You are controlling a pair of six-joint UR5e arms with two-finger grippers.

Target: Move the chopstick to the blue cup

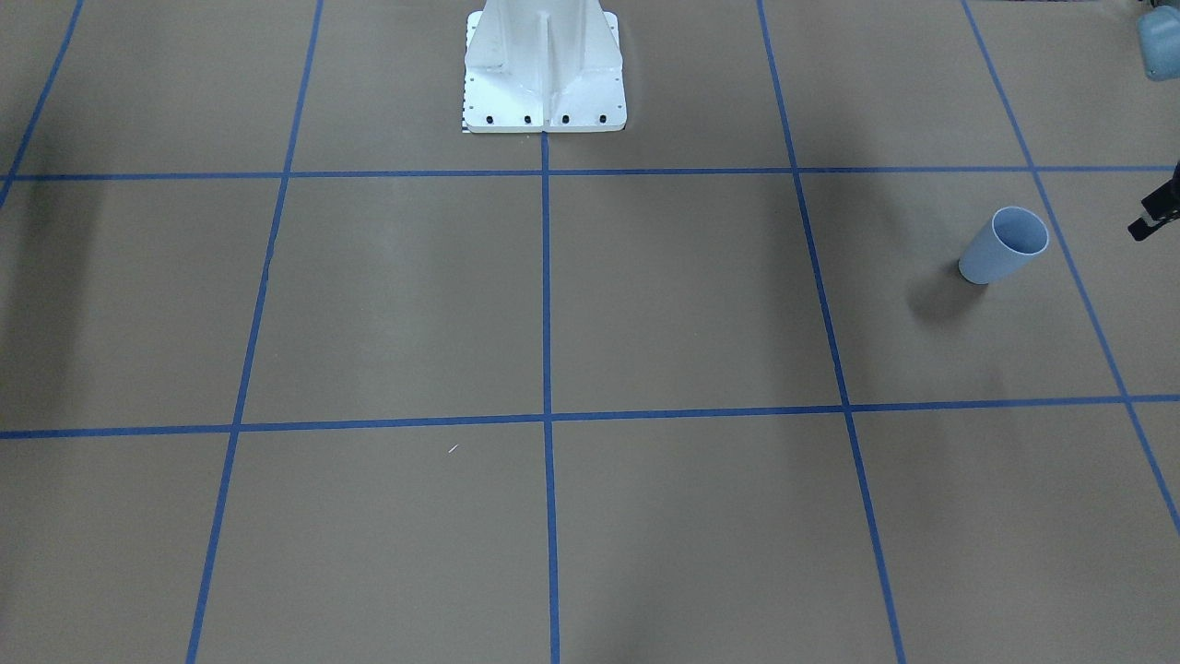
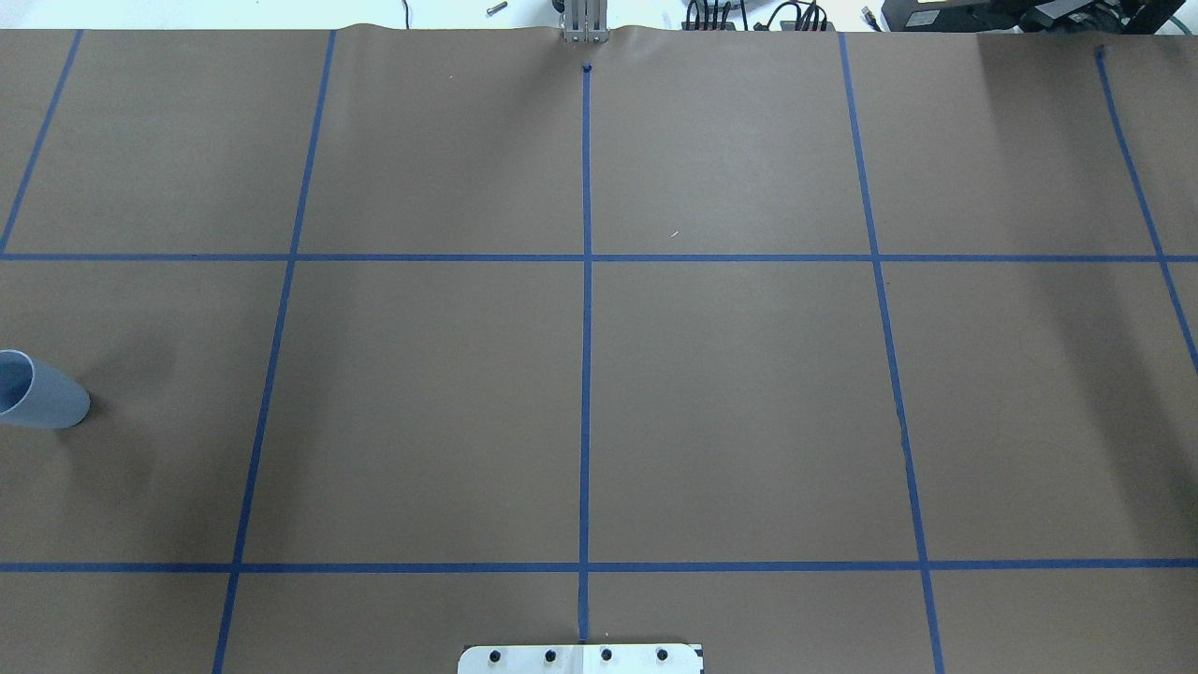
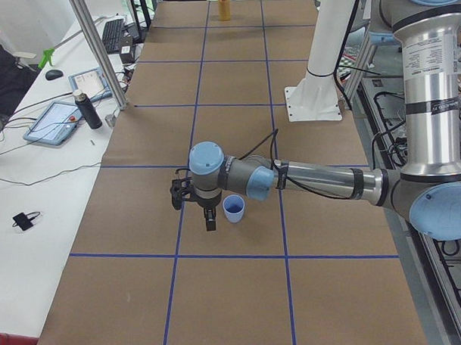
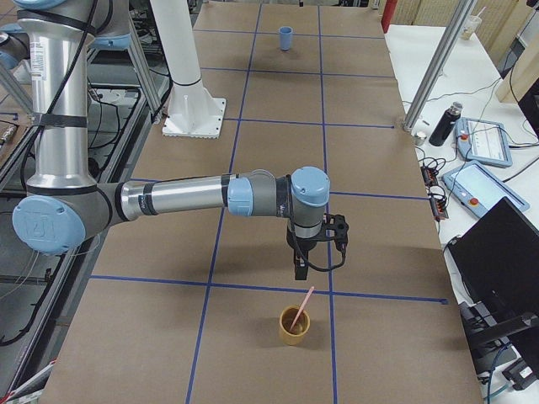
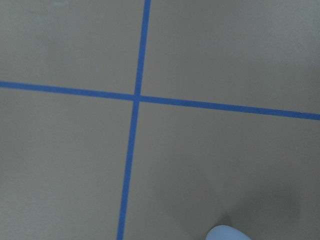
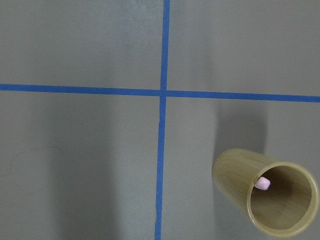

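The blue cup stands upright near the table's left end; it also shows in the overhead view, in the exterior left view, far off in the exterior right view, and its base shows in the left wrist view. My left gripper hangs just beside it, pointing down; it is open. A pale pink chopstick leans in a wooden cup, its tip showing in the right wrist view. My right gripper hangs just above that cup; it is open.
The wooden cup stands near the table's right end, just past a blue tape crossing. The white robot pedestal stands mid-table at the robot's side. A side bench with tablets and a bottle runs along the operators' side.
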